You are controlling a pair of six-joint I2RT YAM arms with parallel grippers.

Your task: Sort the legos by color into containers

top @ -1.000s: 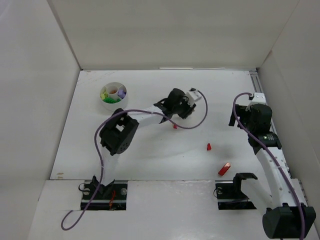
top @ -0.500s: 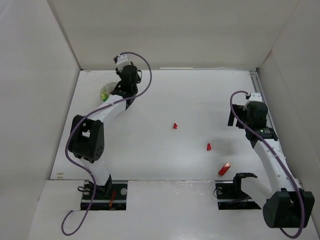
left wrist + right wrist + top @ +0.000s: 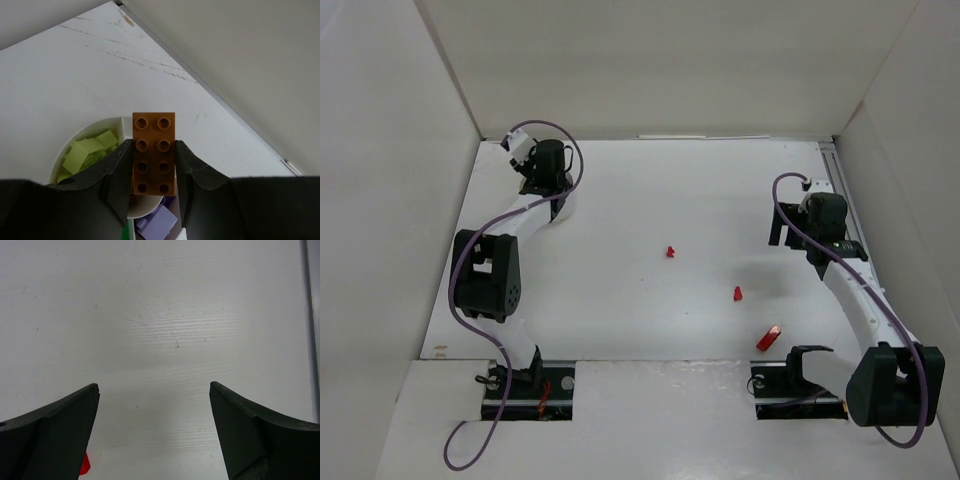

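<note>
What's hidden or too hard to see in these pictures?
Left wrist view: the left gripper and its orange-brown lego hide most of the dish.
Top view: that gripper hides the dish's contents.
Right wrist view: a red lego sits mostly behind a finger of the right gripper.

The left arm (image 3: 520, 215) reaches from its base at the near edge toward the counter's far left corner, elbow bent out to the left, wrist tipped downward. Its jaws stand narrow, clamped on an orange-brown brick (image 3: 154, 152). The right arm (image 3: 850, 290) stretches up along the right edge, its jaws wide apart and holding nothing.
</note>
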